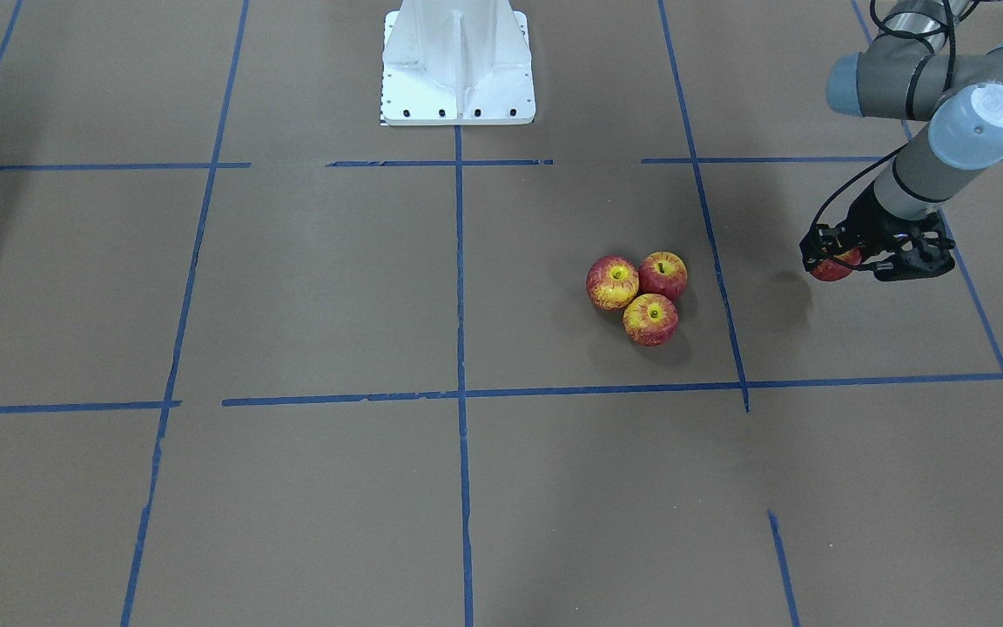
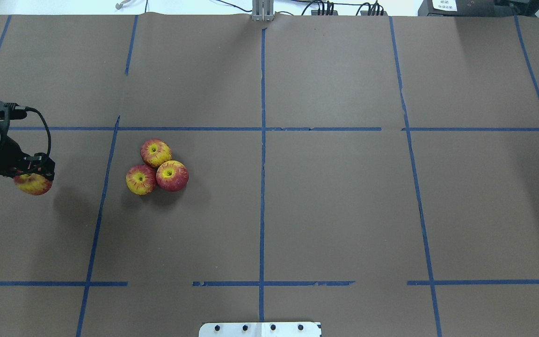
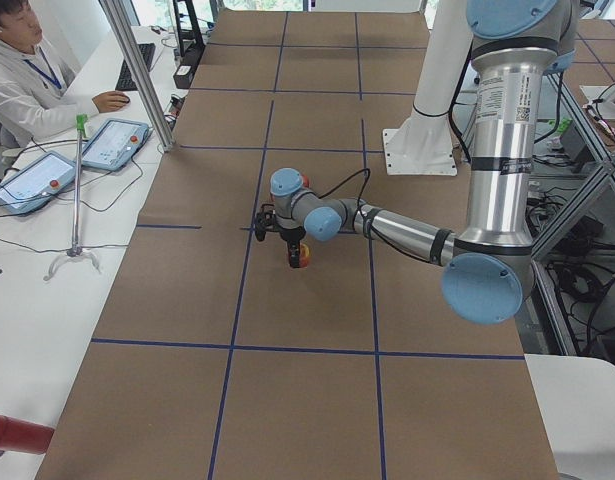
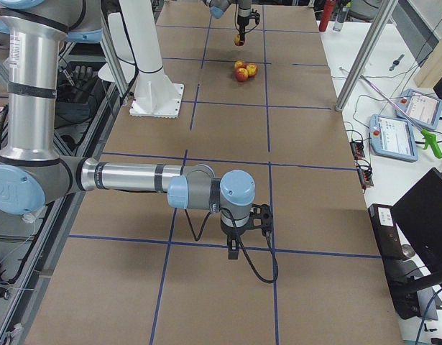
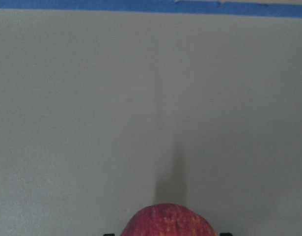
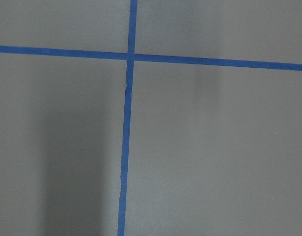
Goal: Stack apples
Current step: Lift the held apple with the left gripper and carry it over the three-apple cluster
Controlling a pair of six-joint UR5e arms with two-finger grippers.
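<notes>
Three red-and-yellow apples lie touching in a cluster on the brown table point(image 2: 335, 210): one at the back point(image 2: 156, 152), one front left point(image 2: 141, 179), one front right point(image 2: 172, 176). The cluster also shows in the front-facing view point(image 1: 650, 319). My left gripper point(image 2: 34, 177) is shut on a fourth apple point(image 2: 33, 184) and holds it above the table, to the left of the cluster, its shadow apart below. The held apple's top shows in the left wrist view point(image 5: 168, 221). My right gripper point(image 4: 235, 250) shows only in the exterior right view, far from the apples; I cannot tell whether it is open.
Blue tape lines point(image 2: 262, 140) divide the table into squares. The white robot base point(image 1: 458, 61) stands at the table's robot-side edge. An operator point(image 3: 27, 80) sits with tablets at a side desk beyond the table's far edge.
</notes>
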